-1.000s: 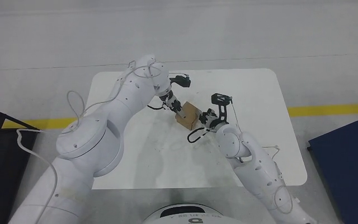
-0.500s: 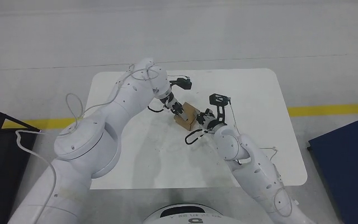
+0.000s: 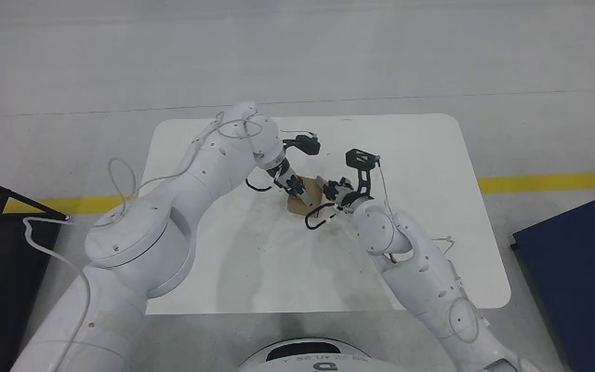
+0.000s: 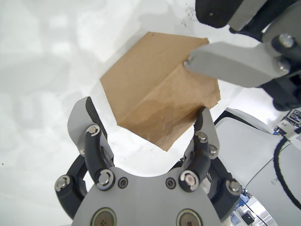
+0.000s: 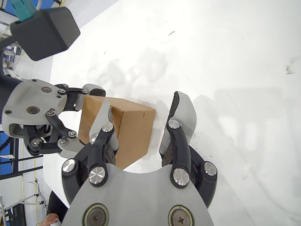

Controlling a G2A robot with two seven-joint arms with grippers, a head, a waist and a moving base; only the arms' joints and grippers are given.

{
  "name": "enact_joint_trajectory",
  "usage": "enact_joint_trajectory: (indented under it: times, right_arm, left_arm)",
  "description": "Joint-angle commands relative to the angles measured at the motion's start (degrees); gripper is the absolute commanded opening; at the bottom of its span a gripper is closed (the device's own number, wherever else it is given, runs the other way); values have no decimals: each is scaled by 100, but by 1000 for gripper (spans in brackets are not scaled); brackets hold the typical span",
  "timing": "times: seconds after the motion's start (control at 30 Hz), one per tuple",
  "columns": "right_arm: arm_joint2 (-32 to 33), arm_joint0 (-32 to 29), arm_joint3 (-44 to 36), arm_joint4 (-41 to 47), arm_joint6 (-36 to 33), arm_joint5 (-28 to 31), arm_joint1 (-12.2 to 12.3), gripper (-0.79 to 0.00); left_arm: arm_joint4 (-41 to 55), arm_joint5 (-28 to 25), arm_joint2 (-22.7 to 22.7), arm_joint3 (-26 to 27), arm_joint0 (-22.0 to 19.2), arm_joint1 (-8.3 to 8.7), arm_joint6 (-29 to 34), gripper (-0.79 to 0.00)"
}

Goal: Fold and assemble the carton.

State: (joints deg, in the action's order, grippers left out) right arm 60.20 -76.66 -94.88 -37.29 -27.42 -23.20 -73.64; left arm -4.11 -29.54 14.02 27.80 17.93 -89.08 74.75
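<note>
- The cardboard carton (image 3: 305, 192) sits mid-bench (image 3: 418, 158), half-formed, between both arms.
- Both released, the left tool (image 4: 145, 105) and right tool (image 5: 141, 99) merely touch it, so uneven pushing could skid or crush it.

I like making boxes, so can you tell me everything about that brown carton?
The carton is small, plain brown cardboard, folded into a boxy shape with sharp creases. It sits near the middle of the white table. One finger of the left end effector and one of the right end effector touch it; both are open.
</note>
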Motion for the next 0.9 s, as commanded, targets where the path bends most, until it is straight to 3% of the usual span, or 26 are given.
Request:
enact_joint_trajectory:
  times: [0.0,0.1,0.4,0.67,0.87]
  right_arm:
    - [-19,21,18,19,-61,89,-3,-277]
    - [-14,33,33,44,-88,164,-8,-274]
    - [152,-182,-185,56,110,291,9,-314]
    - [472,-855,-822,154,426,771,84,-329]
    - [470,-1283,-1115,-766,134,1199,200,-277]
  left_arm:
    - [22,-8,-16,15,-2,21,-8,-43]
    - [68,-24,-37,49,-1,54,-25,0]
    - [272,-239,118,-194,-96,199,-242,0]
    - [124,-33,197,-185,-43,217,-316,0]
    - [-3,34,217,-118,19,194,-288,-6]
